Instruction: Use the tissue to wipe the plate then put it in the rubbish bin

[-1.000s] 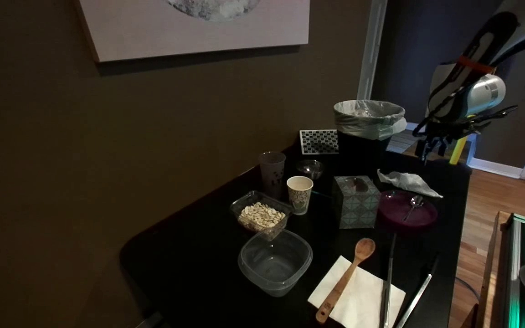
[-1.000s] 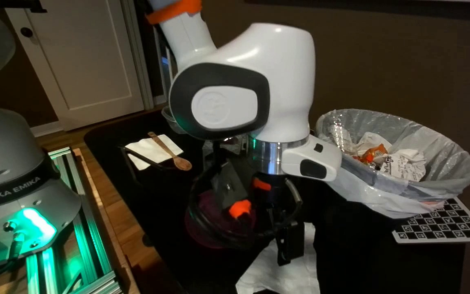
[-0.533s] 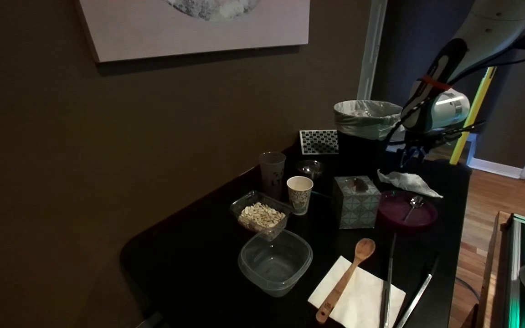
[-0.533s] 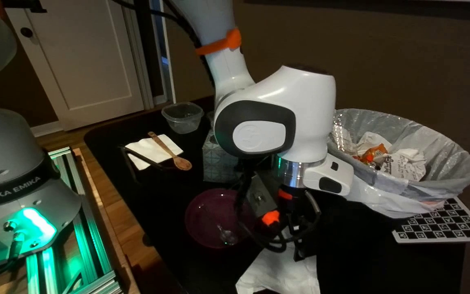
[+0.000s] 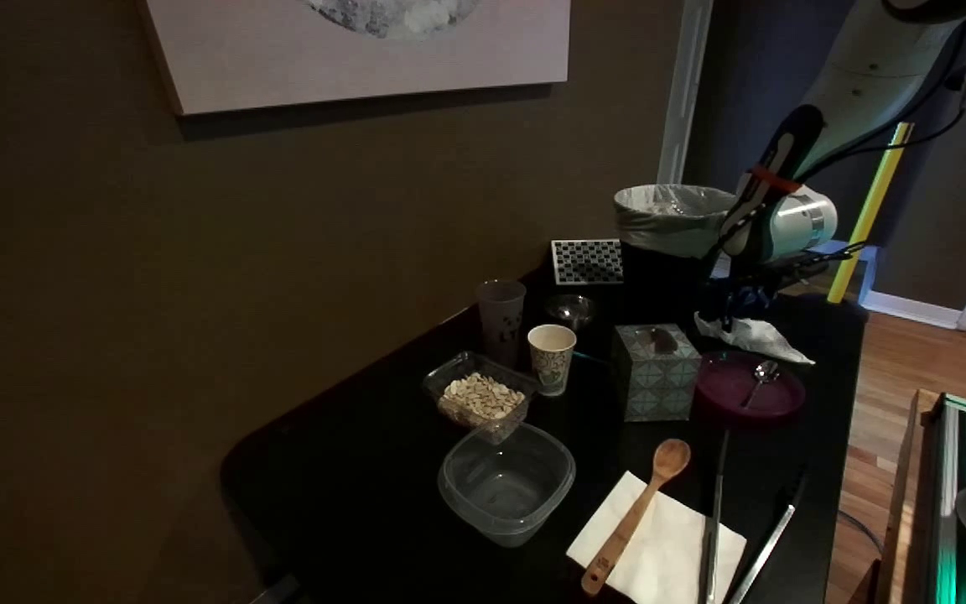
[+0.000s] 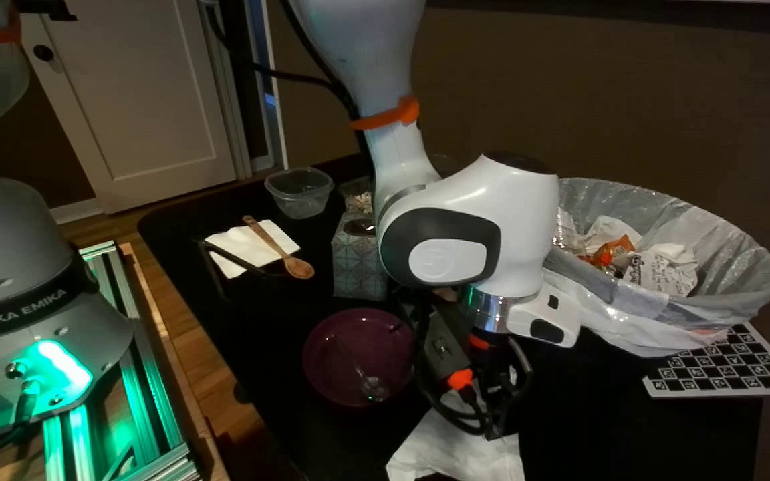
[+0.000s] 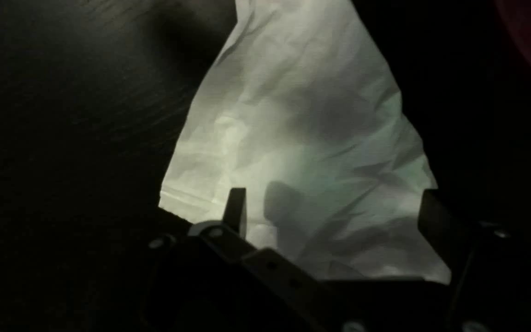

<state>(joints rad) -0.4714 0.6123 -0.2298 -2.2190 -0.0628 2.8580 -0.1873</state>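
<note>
The white crumpled tissue (image 7: 302, 133) lies spread on the dark table and fills the middle of the wrist view. It also shows in both exterior views (image 5: 760, 339) (image 6: 455, 451). My gripper (image 7: 333, 196) is open above the tissue, its two fingers wide apart over it with nothing between them. In an exterior view the gripper (image 6: 494, 427) is low over the tissue's far part; I cannot tell if it touches. The maroon plate (image 6: 331, 354) lies beside the tissue with a small metal spoon (image 6: 373, 387) on it. The rubbish bin (image 6: 625, 327), with its pale liner, stands beyond the arm.
A tissue box (image 5: 659, 377) stands beside the plate. A paper cup (image 5: 552, 361), a clear cup (image 5: 501, 315), an oat container (image 5: 483, 396) and a clear square container (image 5: 506, 482) stand along the wall side. A wooden spoon (image 5: 638, 516) lies on a napkin (image 5: 676, 545) near tongs (image 5: 764, 554).
The arm has come down, and the gripper has moved lower over the tissue. The plate, partly behind the arm before, is now in fuller view. The tissue has not moved.
</note>
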